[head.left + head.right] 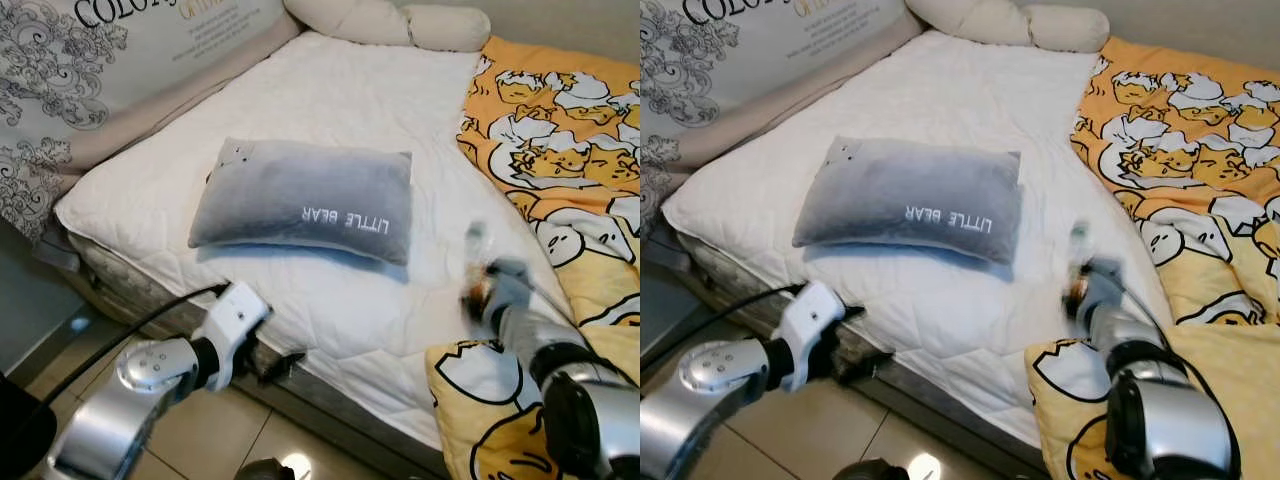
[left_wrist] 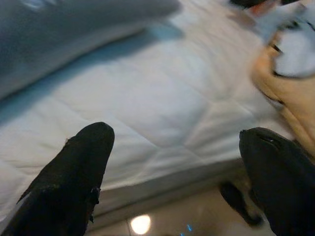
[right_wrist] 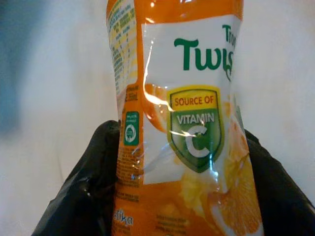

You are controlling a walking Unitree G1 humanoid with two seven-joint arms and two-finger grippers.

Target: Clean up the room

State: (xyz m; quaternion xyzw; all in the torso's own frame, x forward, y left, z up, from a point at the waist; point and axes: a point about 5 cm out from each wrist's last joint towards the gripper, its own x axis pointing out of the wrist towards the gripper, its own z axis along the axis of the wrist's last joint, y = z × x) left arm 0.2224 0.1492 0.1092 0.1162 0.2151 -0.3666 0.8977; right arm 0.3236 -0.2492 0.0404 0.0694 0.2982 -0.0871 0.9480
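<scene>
Nearest us, our left gripper (image 2: 172, 172) hangs with its fingers spread apart, holding nothing, over the floor just off the near edge of the mattress (image 1: 340, 110). Our right gripper (image 3: 177, 177) has its fingers clamped on an orange juice bottle (image 3: 182, 113), held above the mattress's near right corner beside the yellow blanket (image 1: 560, 140). Farther back, a grey pillow (image 1: 305, 197) lies on the mattress.

Bottle (image 3: 182, 123) cap cut off; right gripper (image 1: 478, 285) motion-blurred
</scene>
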